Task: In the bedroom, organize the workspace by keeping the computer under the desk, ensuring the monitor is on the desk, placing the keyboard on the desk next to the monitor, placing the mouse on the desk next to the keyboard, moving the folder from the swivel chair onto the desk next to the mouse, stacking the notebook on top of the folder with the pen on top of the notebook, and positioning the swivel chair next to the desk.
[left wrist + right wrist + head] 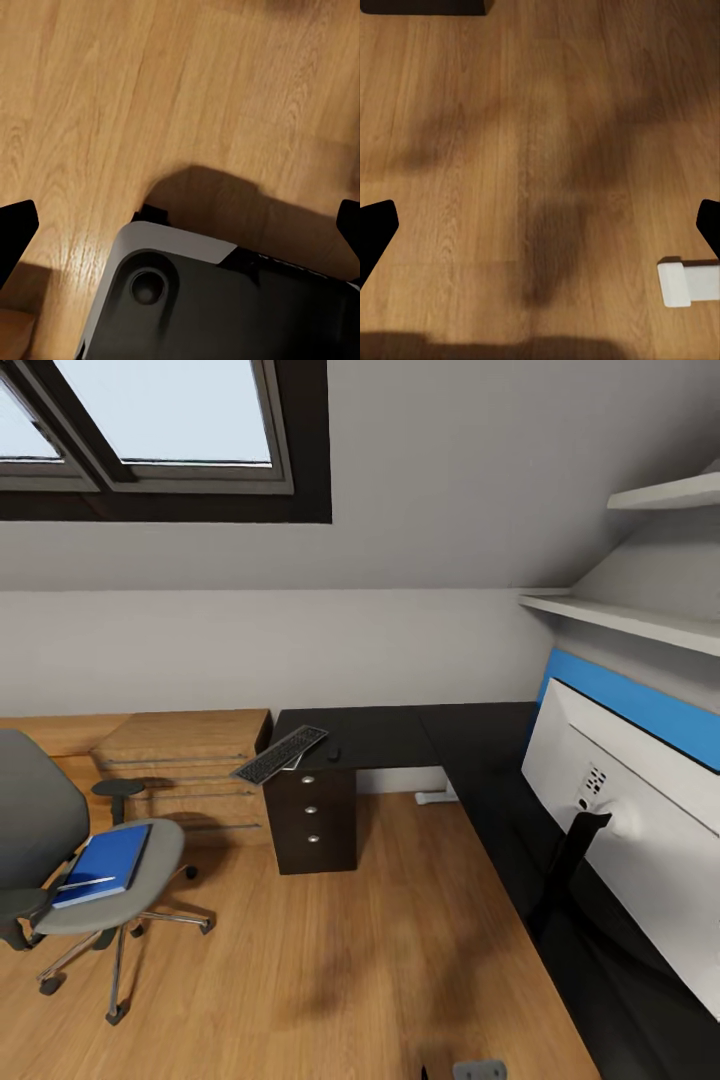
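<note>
We see the chair [70, 850] at left carrying the folder [105, 863] with the pen [85, 882] on it. The keyboard [281, 754] and mouse [332, 754] lie on the desk [400, 735], the monitor [640, 830] rightmost. Our left gripper [180, 225] and right gripper [540, 225] hang wide apart, empty, over the floor [510, 112].

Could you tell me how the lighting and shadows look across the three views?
Head view: even daylight from the skylight, straight lines bowing toward the edges, a soft blurred shadow on the floor. Left wrist view: a sheen on the planks and a dark shadow beside the robot's base. Right wrist view: diffuse branching shadows on the floor, no glare.
</note>
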